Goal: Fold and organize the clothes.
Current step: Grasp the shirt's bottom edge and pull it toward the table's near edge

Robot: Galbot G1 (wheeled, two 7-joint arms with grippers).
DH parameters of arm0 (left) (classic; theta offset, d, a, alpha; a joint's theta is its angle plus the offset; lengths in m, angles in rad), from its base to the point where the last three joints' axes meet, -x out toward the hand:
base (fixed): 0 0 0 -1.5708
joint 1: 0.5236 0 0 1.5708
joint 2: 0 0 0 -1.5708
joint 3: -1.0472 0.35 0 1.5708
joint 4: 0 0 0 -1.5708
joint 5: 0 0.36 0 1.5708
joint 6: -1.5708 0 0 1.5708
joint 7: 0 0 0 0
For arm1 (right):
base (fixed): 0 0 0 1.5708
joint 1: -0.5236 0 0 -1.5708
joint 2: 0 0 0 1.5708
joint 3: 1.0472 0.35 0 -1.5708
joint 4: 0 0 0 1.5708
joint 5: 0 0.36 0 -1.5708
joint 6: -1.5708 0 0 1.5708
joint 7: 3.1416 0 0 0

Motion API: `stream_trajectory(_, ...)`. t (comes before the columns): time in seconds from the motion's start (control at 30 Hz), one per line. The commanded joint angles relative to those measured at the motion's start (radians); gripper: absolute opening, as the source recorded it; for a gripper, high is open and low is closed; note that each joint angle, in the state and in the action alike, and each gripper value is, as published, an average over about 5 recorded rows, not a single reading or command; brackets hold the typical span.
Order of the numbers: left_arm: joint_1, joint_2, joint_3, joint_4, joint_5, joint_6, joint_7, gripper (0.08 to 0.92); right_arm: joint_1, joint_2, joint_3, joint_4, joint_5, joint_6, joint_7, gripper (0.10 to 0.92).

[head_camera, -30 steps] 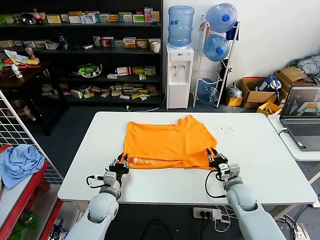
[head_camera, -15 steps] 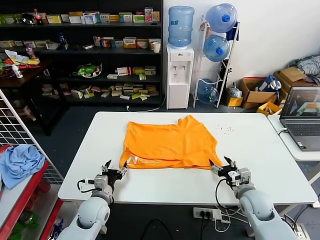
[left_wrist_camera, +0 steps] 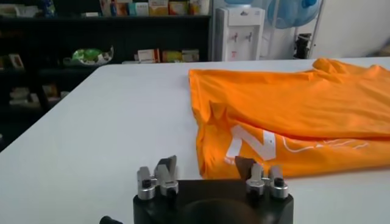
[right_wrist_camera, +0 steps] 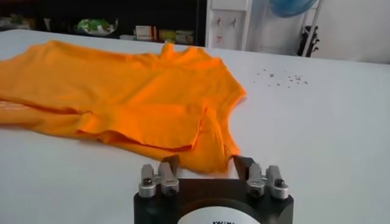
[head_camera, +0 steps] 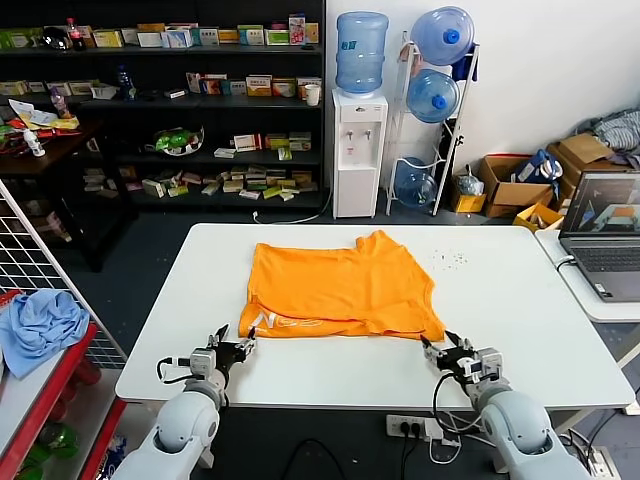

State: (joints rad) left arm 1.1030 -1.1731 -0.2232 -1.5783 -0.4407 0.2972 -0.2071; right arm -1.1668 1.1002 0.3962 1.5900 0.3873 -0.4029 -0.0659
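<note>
A white table with rounded corners fills the middle of the head view, its top bare apart from the orange T-shirt and a scatter of small dark specks toward 2 o'clock from the shirt. The shirt lies flat near the table's centre, folded over so that a strip with white lettering faces up along its near edge, toward 7 o'clock.

The left gripper sits low over the table's near edge at about 7 o'clock from the shirt, jaws spread around the shirt's lettered corner. The right gripper sits at about 5 o'clock, jaws likewise spread around the shirt's near right corner. Both wrist views show the dark fingertips apart with the edge of the orange cloth between them.

Beyond the table, at 12 o'clock, a white water dispenser carries a blue bottle, with a rack of spare blue bottles beside it. Dark shelves of boxed goods line the wall at 10 o'clock. A light blue cloth lies on a wire rack at 8 o'clock; a laptop stands open on a side table at 3 o'clock, cardboard boxes behind it.
</note>
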Motion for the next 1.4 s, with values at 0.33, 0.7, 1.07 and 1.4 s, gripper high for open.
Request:
stream_trajectory(0.33, 0.045, 0.027, 0.002, -0.035, -0.014, 0.006, 0.016, 0.299, -0.021, -0.006, 0.005, 0.019, -0.015, -0.041, 0.009, 0.203)
stream_trajectory(0.7, 0.182, 0.092, -0.01, -0.239, -0.053, 0.037, -0.01, 0.092, -0.165, -0.093, 0.05, 0.215, 0.008, -0.118, 0.058, 0.126)
stream_trajectory(1.07, 0.353, 0.123, -0.028, -0.356, -0.008, 0.039, -0.01, 0.095, -0.342, -0.121, 0.126, 0.344, 0.012, -0.145, 0.085, 0.144)
stream_trajectory(1.4, 0.357, 0.13, -0.039, -0.394, 0.003, 0.047, -0.024, 0.321, -0.352, -0.161, 0.138, 0.415, 0.04, -0.129, 0.076, 0.391)
